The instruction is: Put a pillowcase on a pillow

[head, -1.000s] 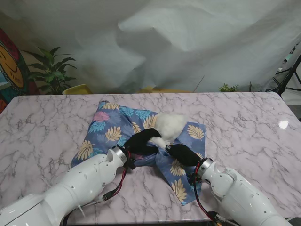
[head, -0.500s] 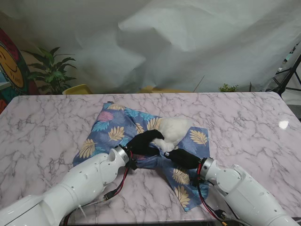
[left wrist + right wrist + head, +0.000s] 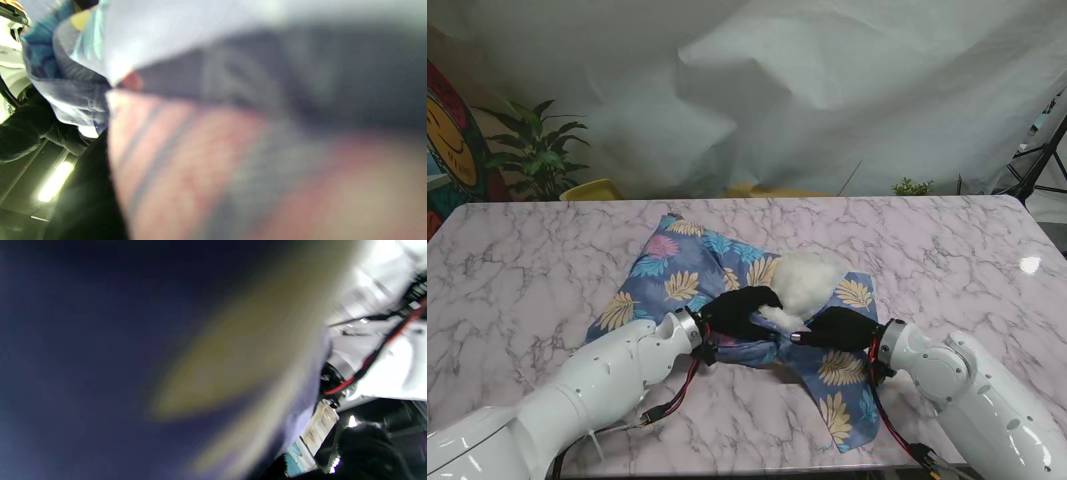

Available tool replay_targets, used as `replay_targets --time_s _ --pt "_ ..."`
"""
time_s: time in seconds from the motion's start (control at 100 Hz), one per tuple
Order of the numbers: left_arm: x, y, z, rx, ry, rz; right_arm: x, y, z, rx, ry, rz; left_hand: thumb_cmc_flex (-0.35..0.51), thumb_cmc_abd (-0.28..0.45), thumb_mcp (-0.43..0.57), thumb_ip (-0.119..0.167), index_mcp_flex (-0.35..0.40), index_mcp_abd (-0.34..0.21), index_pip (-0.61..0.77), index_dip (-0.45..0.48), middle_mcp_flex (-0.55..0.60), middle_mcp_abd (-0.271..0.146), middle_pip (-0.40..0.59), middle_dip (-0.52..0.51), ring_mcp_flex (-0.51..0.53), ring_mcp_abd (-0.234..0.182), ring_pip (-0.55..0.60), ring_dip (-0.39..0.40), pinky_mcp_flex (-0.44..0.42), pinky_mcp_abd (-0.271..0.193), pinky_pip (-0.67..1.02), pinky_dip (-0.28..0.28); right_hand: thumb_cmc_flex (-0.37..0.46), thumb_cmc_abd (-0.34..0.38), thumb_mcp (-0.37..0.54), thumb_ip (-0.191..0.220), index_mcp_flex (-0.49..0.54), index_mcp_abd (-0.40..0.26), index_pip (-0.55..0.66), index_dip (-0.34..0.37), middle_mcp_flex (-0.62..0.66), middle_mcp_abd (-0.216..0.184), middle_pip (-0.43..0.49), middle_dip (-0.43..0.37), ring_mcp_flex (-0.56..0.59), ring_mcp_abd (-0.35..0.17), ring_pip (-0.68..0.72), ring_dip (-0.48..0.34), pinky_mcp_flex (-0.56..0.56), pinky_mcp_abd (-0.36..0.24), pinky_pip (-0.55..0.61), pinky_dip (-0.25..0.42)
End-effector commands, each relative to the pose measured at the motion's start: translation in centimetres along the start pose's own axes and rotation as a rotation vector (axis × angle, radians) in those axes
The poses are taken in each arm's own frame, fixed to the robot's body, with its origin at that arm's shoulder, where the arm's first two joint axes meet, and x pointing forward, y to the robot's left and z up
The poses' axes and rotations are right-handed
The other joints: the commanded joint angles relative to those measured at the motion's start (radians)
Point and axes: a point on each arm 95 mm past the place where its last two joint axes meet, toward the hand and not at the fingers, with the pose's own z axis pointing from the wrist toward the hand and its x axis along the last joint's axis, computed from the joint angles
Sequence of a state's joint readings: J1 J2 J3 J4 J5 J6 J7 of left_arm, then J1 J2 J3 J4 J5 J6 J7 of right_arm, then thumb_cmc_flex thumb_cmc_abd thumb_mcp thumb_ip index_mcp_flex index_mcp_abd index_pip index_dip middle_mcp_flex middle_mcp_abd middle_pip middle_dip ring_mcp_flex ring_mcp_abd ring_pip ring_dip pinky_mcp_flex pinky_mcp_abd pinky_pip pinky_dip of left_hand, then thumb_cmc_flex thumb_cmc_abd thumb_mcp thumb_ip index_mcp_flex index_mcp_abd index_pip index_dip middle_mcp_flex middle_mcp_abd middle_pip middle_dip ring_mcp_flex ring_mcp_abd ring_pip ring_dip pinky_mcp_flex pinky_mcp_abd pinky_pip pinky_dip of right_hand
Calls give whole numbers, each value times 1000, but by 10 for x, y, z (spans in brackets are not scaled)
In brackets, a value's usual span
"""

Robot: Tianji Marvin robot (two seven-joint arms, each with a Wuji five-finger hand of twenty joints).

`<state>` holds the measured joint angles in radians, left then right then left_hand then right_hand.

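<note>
Marble table [image 3: 547,250], white drape behind: pillow half-dressed.

Mid-table, the blue leaf-print pillowcase [image 3: 677,275] lies rumpled, white pillow [image 3: 805,280] bulging from its open end. The left hand [image 3: 739,312] and right hand [image 3: 839,328] both look clenched on the cloth at the mouth. I judge the stuffing step underway; next, the hem needs drawing over the exposed pillow.

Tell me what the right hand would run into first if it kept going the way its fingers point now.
The right hand points left across the table toward the left hand. First it would likely meet the bunched pillowcase edge and white pillow stuffing between them; depth is unclear.
</note>
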<state>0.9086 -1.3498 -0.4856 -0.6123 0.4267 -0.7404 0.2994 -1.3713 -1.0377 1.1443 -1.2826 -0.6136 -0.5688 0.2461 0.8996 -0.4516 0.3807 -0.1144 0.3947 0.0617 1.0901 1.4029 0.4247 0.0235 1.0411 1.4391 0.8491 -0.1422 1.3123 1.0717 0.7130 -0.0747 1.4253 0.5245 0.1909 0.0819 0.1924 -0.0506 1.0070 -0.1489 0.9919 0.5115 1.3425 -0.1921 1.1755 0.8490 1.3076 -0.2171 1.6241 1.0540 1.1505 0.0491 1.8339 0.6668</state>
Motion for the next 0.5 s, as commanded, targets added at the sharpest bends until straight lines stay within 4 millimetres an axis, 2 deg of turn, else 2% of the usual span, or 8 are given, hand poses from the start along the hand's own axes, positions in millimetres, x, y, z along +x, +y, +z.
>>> replay_targets --time_s 0.0,0.07,0.13,0.24,0.37,0.42,0.49 --pt "-13 13 -15 -84 -43 12 1 2 -5 -22 -16 -31 124 78 52 38 40 66 183 85 23 -74 13 0 39 -71 55 20 14 -16 -87 -42 -57 -15 45 3 142 -92 86 80 104 -104 184 50 22 -184 117 23 52 -77 213 13" --pt "-12 13 -16 -110 -41 19 4 7 -7 -75 -21 -121 132 75 45 39 47 64 185 85 28 -77 14 -7 45 -73 57 20 19 -17 -83 -41 -67 -30 80 0 183 -150 139 175 103 -143 239 54 23 -200 111 20 52 -80 207 11" --pt "-12 12 -16 -133 -42 28 9 12 -10 -95 -24 -183 137 74 43 39 51 64 185 83 30 -78 15 -11 49 -73 58 20 23 -18 -81 -41 -75 -25 83 0 211 -183 163 198 103 -164 263 59 24 -198 103 10 48 -76 189 5" --pt "-12 14 -16 -161 -41 29 16 22 -17 -136 -32 -249 143 75 37 40 53 65 187 83 32 -79 16 -15 54 -74 60 20 28 -19 -79 -42 -77 -16 82 1 224 -180 143 196 104 -143 260 46 24 -171 99 -22 44 -54 162 -7" --pt "-11 16 -16 -189 -33 20 22 32 -21 -201 -16 -292 143 77 29 41 54 61 187 81 37 -82 17 -21 58 -76 61 19 33 -20 -75 -41 -78 -4 76 0 201 -157 113 183 104 -128 236 28 23 -167 99 -49 42 -46 149 -13" --pt "-11 18 -16 -197 -26 11 25 35 -20 -248 -2 -313 142 79 24 42 55 55 187 79 41 -86 17 -26 60 -77 60 18 34 -21 -74 -41 -72 2 72 0 214 -150 113 177 104 -124 247 31 22 -171 111 -46 45 -51 166 -7" --pt "-8 19 -16 -208 -14 -12 28 39 -16 -328 21 -359 136 79 17 42 61 49 186 74 48 -91 17 -36 66 -75 58 16 35 -19 -71 -41 -44 9 42 2 238 -146 121 155 104 -127 275 40 21 -181 120 1 51 -82 199 14"
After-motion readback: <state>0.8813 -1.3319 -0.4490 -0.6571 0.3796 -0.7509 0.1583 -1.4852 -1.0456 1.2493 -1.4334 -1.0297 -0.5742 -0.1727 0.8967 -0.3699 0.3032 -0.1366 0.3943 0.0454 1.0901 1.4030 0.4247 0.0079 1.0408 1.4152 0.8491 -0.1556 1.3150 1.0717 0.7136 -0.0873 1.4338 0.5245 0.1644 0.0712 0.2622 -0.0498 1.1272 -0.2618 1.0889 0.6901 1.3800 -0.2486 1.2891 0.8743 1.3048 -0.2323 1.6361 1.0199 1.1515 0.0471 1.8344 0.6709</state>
